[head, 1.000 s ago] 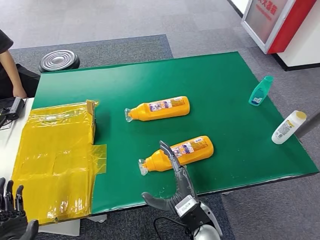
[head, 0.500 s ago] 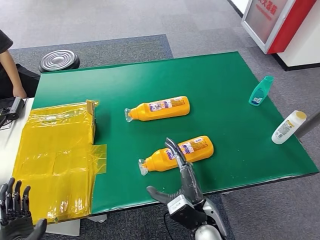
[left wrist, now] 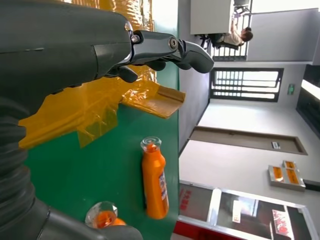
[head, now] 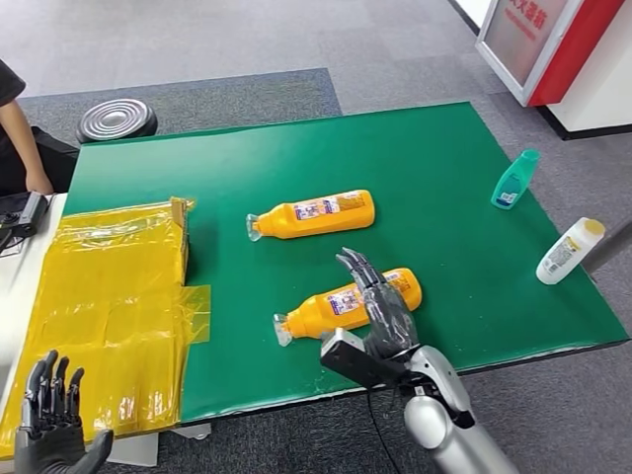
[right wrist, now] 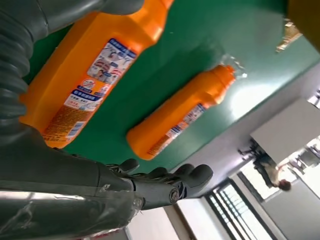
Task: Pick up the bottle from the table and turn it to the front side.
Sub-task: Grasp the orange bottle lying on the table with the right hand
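The nearer orange bottle (head: 351, 302) lies on its side on the green table (head: 418, 178), toward the front edge, its clear cap pointing to about eight o'clock and its label facing up. The right hand (head: 380, 306) is over the bottle's middle and base end, fingers close together and stretched toward twelve o'clock; the right wrist view shows the bottle (right wrist: 86, 65) lying free between thumb and fingers, so the hand holds nothing, though whether any finger touches the bottle cannot be told. A second orange bottle (head: 313, 214) lies at about eleven o'clock from the first, well apart, parallel to it with its cap also toward the left. A teal bottle (head: 515, 180) stands near the table's right edge at two o'clock, and a white bottle with a yellow cap (head: 570, 250) stands at the right edge at three o'clock. A yellow plastic-wrapped box (head: 112, 306) sits at nine o'clock on the table's left end. The left hand (head: 53, 420) hangs at eight o'clock, off the table's front corner, fingers apart and upright, empty. A person's arm (head: 21, 138) shows at ten o'clock.
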Controlling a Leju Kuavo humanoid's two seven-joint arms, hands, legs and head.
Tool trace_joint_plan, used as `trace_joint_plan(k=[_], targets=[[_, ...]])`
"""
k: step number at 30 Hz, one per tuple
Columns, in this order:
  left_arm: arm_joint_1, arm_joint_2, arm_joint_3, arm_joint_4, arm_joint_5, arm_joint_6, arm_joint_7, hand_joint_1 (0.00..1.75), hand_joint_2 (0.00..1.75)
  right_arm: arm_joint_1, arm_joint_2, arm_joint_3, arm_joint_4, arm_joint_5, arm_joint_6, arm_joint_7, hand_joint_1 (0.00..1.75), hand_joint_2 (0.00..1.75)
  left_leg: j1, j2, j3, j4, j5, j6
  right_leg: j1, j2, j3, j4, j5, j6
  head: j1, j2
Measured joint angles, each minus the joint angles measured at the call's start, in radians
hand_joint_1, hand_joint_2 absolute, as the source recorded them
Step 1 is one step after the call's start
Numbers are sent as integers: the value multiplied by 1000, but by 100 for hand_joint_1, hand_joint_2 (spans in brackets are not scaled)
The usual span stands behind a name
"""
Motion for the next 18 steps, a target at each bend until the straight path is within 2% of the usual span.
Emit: trace_joint_plan(k=[8, 13, 17, 18], targets=[[-18, 44, -49, 39, 6, 19, 0, 0, 175, -212, -113, 42, 198, 55, 245, 138, 0, 175, 0, 0, -1, 0, 2, 1, -1, 0, 0, 0, 2, 1, 0, 0], [-26, 64, -69, 57, 13, 27, 0, 0, 175, -334, -157, 106, 339, 105, 336, 177, 0, 175, 0, 0, -1, 0, 3, 0, -1, 0, 0, 0, 3, 0, 0, 0], [-29, 74, -82, 69, 14, 29, 0, 0, 175, -402, -178, 158, 432, 137, 370, 183, 2, 175, 0, 0, -1, 0, 3, 0, 0, 0, 0, 0, 3, 0, 0, 0], [-30, 75, -83, 71, 14, 30, 0, 0, 175, -414, -182, 169, 449, 144, 376, 184, 45, 175, 0, 0, -1, 0, 3, 0, 0, 0, 0, 0, 2, 0, 0, 0]])
